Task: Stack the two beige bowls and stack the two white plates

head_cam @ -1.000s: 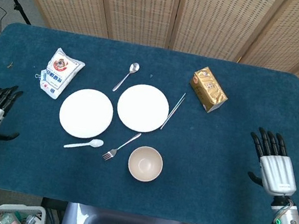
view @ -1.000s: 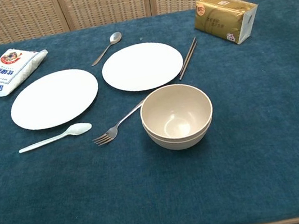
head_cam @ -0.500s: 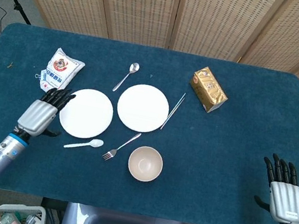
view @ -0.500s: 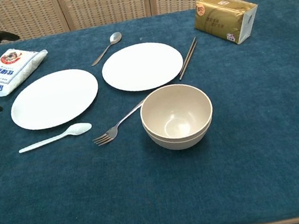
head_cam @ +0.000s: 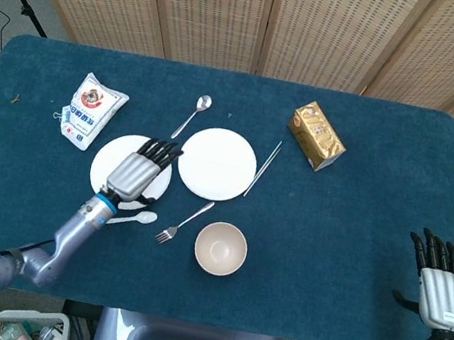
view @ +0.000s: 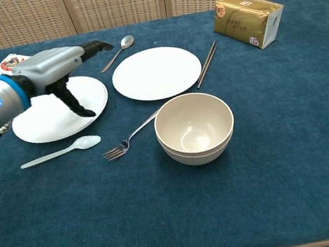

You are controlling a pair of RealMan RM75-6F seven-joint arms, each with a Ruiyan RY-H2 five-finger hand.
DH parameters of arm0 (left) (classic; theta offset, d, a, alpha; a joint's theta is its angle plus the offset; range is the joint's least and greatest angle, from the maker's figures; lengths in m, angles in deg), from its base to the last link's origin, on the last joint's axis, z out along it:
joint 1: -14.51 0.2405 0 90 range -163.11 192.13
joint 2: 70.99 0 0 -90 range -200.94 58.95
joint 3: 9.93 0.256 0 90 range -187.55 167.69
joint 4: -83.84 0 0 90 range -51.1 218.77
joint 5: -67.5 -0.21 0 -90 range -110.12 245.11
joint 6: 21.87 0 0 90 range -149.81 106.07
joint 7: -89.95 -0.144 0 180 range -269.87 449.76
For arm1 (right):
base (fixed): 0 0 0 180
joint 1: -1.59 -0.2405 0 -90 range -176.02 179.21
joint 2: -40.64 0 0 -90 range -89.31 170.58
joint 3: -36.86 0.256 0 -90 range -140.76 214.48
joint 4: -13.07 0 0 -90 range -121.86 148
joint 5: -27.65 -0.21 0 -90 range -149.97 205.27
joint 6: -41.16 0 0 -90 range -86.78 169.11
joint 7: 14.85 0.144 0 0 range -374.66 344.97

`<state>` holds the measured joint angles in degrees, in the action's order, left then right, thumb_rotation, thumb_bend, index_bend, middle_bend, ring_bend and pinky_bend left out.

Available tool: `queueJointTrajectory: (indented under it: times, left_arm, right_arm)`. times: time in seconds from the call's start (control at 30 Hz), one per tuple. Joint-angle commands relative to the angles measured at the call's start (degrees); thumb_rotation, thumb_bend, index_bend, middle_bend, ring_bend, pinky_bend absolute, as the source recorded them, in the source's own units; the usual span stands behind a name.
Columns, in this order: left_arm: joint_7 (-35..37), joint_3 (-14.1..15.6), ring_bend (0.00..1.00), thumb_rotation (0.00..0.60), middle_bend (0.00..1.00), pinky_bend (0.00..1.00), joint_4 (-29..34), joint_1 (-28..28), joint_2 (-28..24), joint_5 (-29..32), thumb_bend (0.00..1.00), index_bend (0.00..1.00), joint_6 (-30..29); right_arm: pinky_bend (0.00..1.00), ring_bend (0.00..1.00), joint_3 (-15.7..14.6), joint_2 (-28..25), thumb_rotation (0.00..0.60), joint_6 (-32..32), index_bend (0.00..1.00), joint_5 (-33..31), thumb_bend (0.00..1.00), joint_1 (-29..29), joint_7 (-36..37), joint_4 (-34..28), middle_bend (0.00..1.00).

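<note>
Two white plates lie side by side: the left plate (head_cam: 113, 169) (view: 44, 117) and the right plate (head_cam: 217, 164) (view: 156, 73). The beige bowls (head_cam: 220, 248) (view: 195, 128) sit nested, one inside the other, in front of the plates. My left hand (head_cam: 139, 169) (view: 55, 68) hovers over the left plate with its fingers stretched out toward the right plate, holding nothing. My right hand (head_cam: 438, 282) stays at the table's right edge, fingers extended and empty; the chest view does not show it.
A white plastic spoon (head_cam: 126, 219) and a fork (head_cam: 182, 222) lie in front of the plates. A metal spoon (head_cam: 194, 114), chopsticks (head_cam: 263, 168), a gold carton (head_cam: 317, 136) and a white bag (head_cam: 91, 109) lie further back.
My left hand has moved right, from beside the left plate to over it. My right hand has drawn back slightly toward the table's near right edge.
</note>
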<state>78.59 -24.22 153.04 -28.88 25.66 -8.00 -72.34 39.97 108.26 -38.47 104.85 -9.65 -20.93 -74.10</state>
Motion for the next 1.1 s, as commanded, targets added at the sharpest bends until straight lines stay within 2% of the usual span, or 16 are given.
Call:
queueJointTrajectory:
  times: [0.03, 0.23, 0.43, 0.73, 0.9, 1.0, 1.1]
  left_arm:
    - [0.4, -2.1, 0.00, 0.600, 0.00, 0.00, -8.6, -5.6, 8.1, 2.3, 0.09, 0.04, 3.2]
    - [1.6, -3.3, 0.00, 0.600, 0.00, 0.00, -16.6, -9.9, 14.2, 2.7, 0.10, 0.09, 4.8]
    - [4.3, -3.8, 0.00, 0.600, 0.00, 0.00, -22.7, -12.7, 17.9, 2.0, 0.13, 0.15, 4.5]
    - [7.5, -3.9, 0.00, 0.600, 0.00, 0.00, -29.7, -15.5, 21.7, 1.4, 0.32, 0.34, 4.4]
    - [8.6, -3.9, 0.00, 0.600, 0.00, 0.00, -32.6, -16.5, 23.4, 1.6, 0.43, 0.39, 4.6]
    - [9.3, -3.7, 0.00, 0.600, 0.00, 0.00, -33.9, -16.7, 24.2, 1.4, 0.46, 0.46, 4.0]
    - [10.5, -3.5, 0.00, 0.600, 0.00, 0.00, -34.9, -16.5, 25.0, 1.0, 0.49, 0.59, 2.7]
  right_arm:
    - [0.00, 0.00, 0.8, -0.2, 0.600, 1.0, 0.00, -0.7, 0.00, -0.1, 1.6, 1.2, 0.00]
    - [0.00, 0.00, 1.6, -0.8, 0.600, 0.9, 0.00, -1.0, 0.00, 0.3, 3.5, 1.6, 0.00]
    - [0.00, 0.00, 2.2, -1.3, 0.600, 0.8, 0.00, -1.2, 0.00, 0.6, 4.7, 1.6, 0.00]
    - [0.00, 0.00, 2.4, -1.5, 0.600, 1.8, 0.00, -1.2, 0.00, 0.6, 4.8, 1.6, 0.00]
    - [0.00, 0.00, 2.5, -1.6, 0.600, 1.8, 0.00, -0.9, 0.00, 0.7, 4.7, 1.4, 0.00]
    - [0.00, 0.00, 2.6, -1.7, 0.600, 1.9, 0.00, -0.9, 0.00, 0.8, 4.9, 1.3, 0.00]
    - [0.00, 0.00, 2.7, -1.7, 0.600, 2.1, 0.00, -0.9, 0.00, 0.8, 5.0, 1.3, 0.00]
